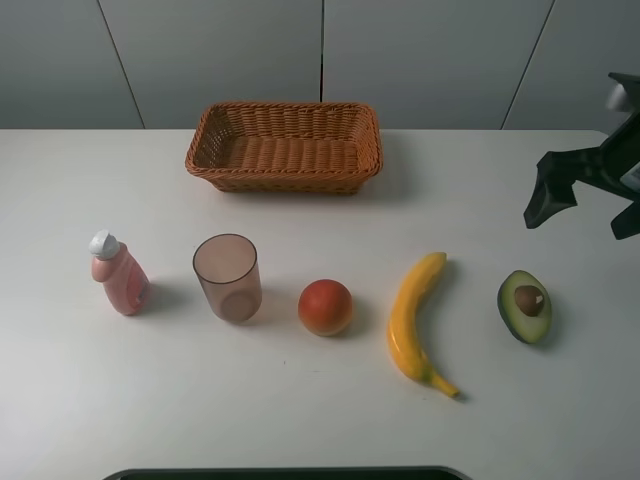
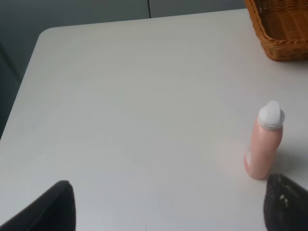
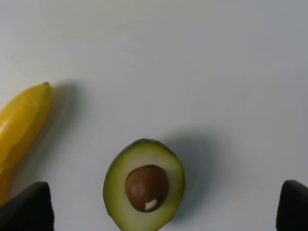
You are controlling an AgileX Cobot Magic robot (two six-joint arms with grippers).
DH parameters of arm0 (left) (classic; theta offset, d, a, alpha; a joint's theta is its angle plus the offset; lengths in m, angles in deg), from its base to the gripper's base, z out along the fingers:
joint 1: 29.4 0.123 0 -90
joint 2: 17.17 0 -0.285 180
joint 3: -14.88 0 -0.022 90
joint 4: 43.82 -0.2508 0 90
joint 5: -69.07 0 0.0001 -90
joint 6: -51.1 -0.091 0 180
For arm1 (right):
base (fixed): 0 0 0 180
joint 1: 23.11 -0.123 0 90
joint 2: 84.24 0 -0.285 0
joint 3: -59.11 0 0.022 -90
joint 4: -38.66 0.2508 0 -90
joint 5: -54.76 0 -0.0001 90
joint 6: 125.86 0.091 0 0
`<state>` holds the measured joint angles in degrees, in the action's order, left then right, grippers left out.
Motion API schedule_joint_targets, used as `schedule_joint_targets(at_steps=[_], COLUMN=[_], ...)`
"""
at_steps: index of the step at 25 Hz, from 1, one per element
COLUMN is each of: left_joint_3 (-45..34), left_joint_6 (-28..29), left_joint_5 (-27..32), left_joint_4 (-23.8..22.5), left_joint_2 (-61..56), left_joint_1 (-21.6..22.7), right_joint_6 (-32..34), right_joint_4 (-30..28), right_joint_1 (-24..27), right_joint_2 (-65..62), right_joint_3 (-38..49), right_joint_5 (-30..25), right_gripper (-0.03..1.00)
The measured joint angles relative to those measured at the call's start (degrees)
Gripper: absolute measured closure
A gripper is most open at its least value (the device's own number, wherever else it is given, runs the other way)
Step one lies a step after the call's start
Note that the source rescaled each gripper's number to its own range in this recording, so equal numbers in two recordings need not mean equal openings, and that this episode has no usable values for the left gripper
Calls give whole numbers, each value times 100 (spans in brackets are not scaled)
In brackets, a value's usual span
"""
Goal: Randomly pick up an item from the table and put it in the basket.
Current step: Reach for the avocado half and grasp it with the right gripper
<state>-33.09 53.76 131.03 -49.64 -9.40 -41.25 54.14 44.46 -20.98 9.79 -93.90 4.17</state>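
The halved avocado (image 1: 525,305) lies cut side up on the white table (image 1: 300,420) at the right, with its brown pit showing. It also shows in the right wrist view (image 3: 144,190). My right gripper (image 1: 585,210) hangs open and empty above the table, behind the avocado and a little right of it. Its fingertips (image 3: 26,207) stand wide on either side of the avocado in the wrist view. The brown wicker basket (image 1: 285,170) stands empty at the back middle. My left gripper (image 2: 166,211) is open and empty over bare table, out of the exterior view.
A yellow banana (image 1: 415,315) lies left of the avocado. Further left stand a round red-orange fruit (image 1: 325,307), a translucent brown cup (image 1: 228,277) and a pink bottle (image 1: 118,273) with a white cap. The bottle is well away from the left gripper's fingertips (image 2: 286,202).
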Motion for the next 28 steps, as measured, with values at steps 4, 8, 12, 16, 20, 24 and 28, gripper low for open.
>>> schedule_joint_targets(at_steps=[4, 8, 12, 16, 20, 24, 28], left_joint_3=[0, 0, 0, 0, 0, 0, 0], left_joint_6=[0, -11, -11, -11, -11, -11, -11], left_joint_5=[0, 0, 0, 0, 0, 0, 0], left_joint_4=[0, 0, 0, 0, 0, 0, 0], left_joint_2=[0, 0, 0, 0, 0, 0, 0], left_joint_1=[0, 0, 0, 0, 0, 0, 0], right_joint_6=[-90, -110, -165, -223, -282, -343, -355], right_joint_4=[219, 348, 393, 393, 393, 393, 393], right_joint_1=[-97, -239, -263, -263, -263, -263, -263], right_joint_2=[288, 492, 779, 1036, 1256, 1457, 1498], right_joint_3=[723, 1149, 1210, 1210, 1213, 1213, 1213], right_joint_5=[930, 1425, 1533, 1567, 1614, 1731, 1792], right_gripper=[-3, -3, -3, -3, -3, -3, -2])
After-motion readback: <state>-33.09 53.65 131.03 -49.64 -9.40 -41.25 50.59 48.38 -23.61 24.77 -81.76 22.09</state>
